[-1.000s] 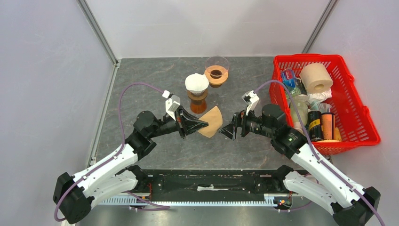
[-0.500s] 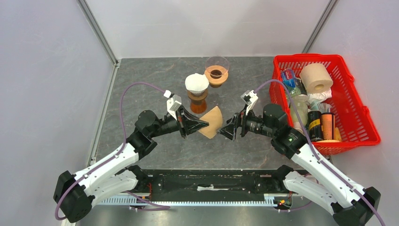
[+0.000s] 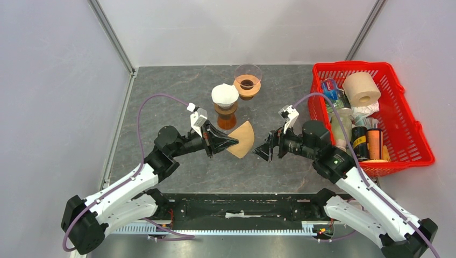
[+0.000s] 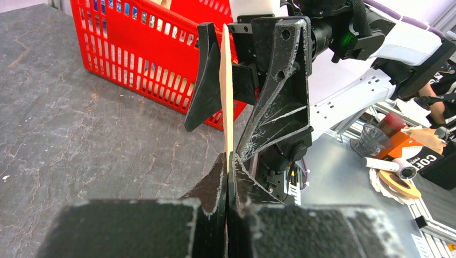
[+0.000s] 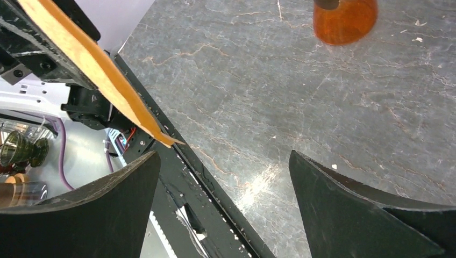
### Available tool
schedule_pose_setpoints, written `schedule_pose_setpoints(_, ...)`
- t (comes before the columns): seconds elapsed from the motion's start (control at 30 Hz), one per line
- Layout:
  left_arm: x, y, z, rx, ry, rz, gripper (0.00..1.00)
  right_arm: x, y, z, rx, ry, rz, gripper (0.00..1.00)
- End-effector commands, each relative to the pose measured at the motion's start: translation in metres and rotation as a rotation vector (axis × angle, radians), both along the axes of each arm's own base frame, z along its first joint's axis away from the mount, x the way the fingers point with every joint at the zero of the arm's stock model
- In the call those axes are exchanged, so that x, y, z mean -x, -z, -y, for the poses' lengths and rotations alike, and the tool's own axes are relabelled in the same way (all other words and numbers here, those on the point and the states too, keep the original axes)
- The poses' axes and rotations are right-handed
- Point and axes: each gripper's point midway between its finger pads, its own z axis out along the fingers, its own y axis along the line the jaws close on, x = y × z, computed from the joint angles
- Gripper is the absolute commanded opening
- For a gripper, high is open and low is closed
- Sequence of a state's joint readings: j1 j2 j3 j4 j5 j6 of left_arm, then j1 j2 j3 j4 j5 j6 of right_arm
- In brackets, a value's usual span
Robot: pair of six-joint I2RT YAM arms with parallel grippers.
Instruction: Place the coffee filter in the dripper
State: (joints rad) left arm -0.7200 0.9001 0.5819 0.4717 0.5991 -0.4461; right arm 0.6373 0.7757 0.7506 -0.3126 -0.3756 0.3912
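My left gripper [image 3: 228, 143] is shut on a brown paper coffee filter [image 3: 243, 138], holding it upright above the table centre. In the left wrist view the filter [image 4: 227, 91] shows edge-on, rising from the closed jaws [image 4: 228, 161]. My right gripper [image 3: 262, 151] is open and empty, facing the filter from its right, a short gap away. In the right wrist view the filter's edge [image 5: 102, 80] shows at upper left beyond the wide-open fingers. An amber dripper holding a white filter [image 3: 225, 95] stands on a brown stand behind. A clear dripper [image 3: 248, 75] on an orange base sits further back.
A red basket [image 3: 400, 123] at the right holds a paper roll [image 3: 361, 89], bottles and jars. Metal frame posts rise at the back corners. The black rail [image 3: 236, 207] runs along the near table edge between the arm bases.
My right gripper has drawn back a little to the right, away from the filter. The left gripper and filter have stayed almost still.
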Motion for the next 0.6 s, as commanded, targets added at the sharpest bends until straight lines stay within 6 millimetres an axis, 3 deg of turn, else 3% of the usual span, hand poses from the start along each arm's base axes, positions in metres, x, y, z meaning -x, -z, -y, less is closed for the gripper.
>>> schedule_pose_setpoints(0.0,0.003,-0.012,-0.002,0.027,0.000,0.020,0.02,-0.008,-0.004,0.003,0.015,0.034,0.017,0.97)
schedule_pose_setpoints(0.13,0.004,-0.011,-0.001,0.026,0.006,0.017,0.02,-0.018,0.000,0.001,0.024,0.060,0.015,0.97)
schedule_pose_setpoints(0.33,0.004,-0.009,-0.001,0.024,0.013,0.010,0.02,-0.025,-0.009,-0.007,-0.023,0.059,0.043,0.97)
schedule_pose_setpoints(0.57,0.001,-0.007,-0.001,0.021,-0.002,0.006,0.02,-0.017,-0.019,-0.014,-0.061,-0.003,0.053,0.97)
